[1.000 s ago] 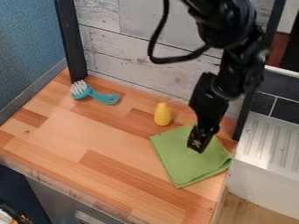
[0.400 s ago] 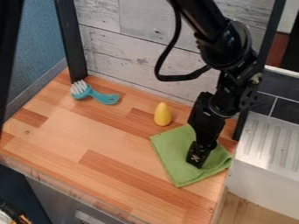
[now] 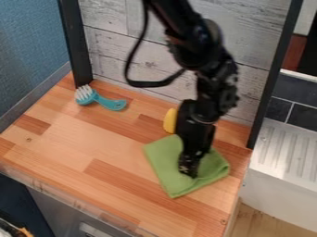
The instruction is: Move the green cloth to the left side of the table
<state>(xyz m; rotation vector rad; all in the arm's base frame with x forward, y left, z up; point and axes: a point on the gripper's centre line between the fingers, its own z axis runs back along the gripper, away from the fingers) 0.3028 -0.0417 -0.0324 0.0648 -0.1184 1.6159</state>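
The gripper (image 3: 189, 170) points down onto the middle of the green cloth (image 3: 166, 162), its tip against the fabric. The cloth lies fairly flat on the right half of the wooden table (image 3: 74, 157), its lower corner pointing to the front. Whether the fingers pinch any fabric is hidden from this angle.
A yellow object (image 3: 169, 121) stands just behind the cloth, partly covered by the arm. Toward the table's back left lies a teal brush (image 3: 102, 100). A plank wall closes off the back, and a metal rack (image 3: 282, 152) adjoins on the right.
The gripper came down onto the cloth, then shifted left. The cloth slid left with it by a short distance. The yellow object and the brush stayed put.
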